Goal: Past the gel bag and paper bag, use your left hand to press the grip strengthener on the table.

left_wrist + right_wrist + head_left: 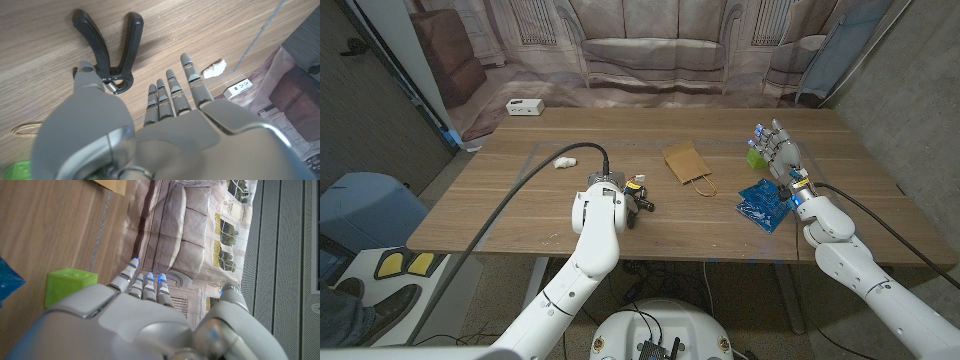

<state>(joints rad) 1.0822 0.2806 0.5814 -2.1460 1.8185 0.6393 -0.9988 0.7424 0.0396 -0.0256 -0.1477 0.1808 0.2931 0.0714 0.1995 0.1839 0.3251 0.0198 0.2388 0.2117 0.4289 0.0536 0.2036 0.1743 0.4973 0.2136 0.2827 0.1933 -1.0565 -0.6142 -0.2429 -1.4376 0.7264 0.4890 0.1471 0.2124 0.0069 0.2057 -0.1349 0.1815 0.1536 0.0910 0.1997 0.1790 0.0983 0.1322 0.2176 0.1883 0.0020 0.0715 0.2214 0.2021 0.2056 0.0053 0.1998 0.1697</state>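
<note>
2 stiff black handles of the grip strengthener (111, 47) splay from a sprung hinge, lying at 3 o'clock of the left hand (165, 107), fingers apart, empty. Pressing down on 1 handle looks best, as it may skid; the right hand (782, 152) is released.

Green block (754, 157) near table's (520, 215) right edge, white crumpled scrap (564, 161), white power strip (524, 107) beyond

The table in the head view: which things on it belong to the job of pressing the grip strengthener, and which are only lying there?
Belong to the job:
grip strengthener
left hand, open above it

Only lying there:
gel bag
paper bag
green cube
small white object
white power strip
right hand, open by the cube
</note>
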